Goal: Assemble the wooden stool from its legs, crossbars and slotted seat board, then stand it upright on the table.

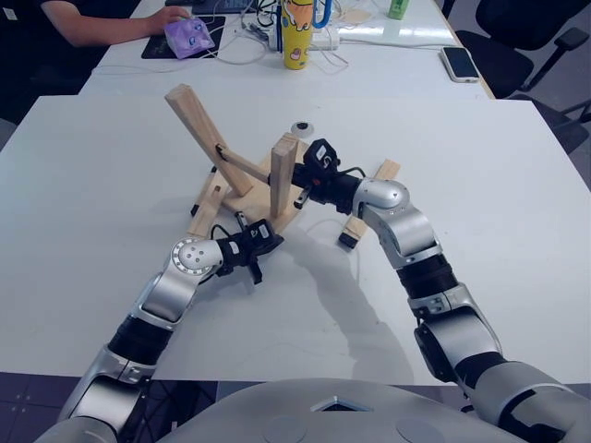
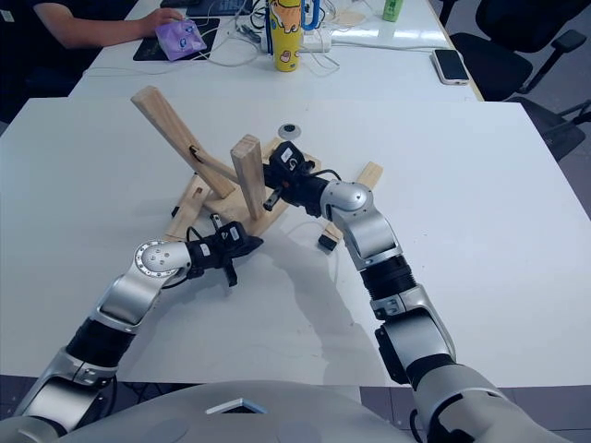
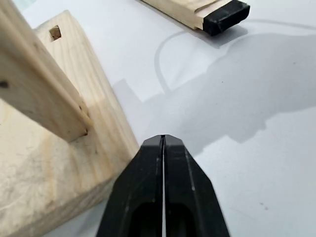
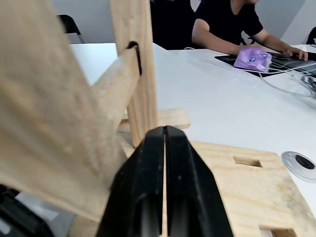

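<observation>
Seat board point(image 4: 237, 182) flat on table point(image 1: 111, 185); upright leg point(image 1: 283, 175) and tilted leg point(image 1: 205, 137) stuck up from it, crossbar point(image 1: 242, 164) joining them; L gripper point(image 3: 163, 143) pinched shut, empty, at board's near edge; R gripper point(image 4: 164, 133) closed too, just beside upright leg.

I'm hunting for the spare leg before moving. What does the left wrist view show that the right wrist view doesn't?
Only left wrist: the loose leg with its black end cap, lying on the table, and the left gripper, fingers shut. Only right wrist: a crossbar seated in an upright leg, the round grommet, and the right gripper, fingers shut. Both: the slotted seat board on that table.
</observation>
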Tool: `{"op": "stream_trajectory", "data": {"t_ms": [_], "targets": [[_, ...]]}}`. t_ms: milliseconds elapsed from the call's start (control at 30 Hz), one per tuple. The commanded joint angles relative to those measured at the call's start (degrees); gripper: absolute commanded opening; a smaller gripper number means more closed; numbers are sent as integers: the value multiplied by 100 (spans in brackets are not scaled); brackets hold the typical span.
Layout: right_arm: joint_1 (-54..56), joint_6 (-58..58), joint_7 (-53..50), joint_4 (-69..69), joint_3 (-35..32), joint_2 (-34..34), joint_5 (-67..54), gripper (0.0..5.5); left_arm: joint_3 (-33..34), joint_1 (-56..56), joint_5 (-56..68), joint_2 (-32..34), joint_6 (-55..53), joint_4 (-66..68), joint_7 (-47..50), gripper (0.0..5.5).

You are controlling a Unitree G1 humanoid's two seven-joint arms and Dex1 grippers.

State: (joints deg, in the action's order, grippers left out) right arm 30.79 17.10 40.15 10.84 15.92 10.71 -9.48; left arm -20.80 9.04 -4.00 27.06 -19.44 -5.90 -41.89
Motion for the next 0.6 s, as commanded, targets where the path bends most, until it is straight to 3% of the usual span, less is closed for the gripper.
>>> {"op": "stream_trajectory", "data": {"t_ms": [33,600], "targets": [[-22,-9,200,-280,114,-73,-46,0,17,122,-324,128,59,189,213,2],[-158,134,643,-679,350,-176,-124,0,52,187,-721,142,238,618,505,2]]}}
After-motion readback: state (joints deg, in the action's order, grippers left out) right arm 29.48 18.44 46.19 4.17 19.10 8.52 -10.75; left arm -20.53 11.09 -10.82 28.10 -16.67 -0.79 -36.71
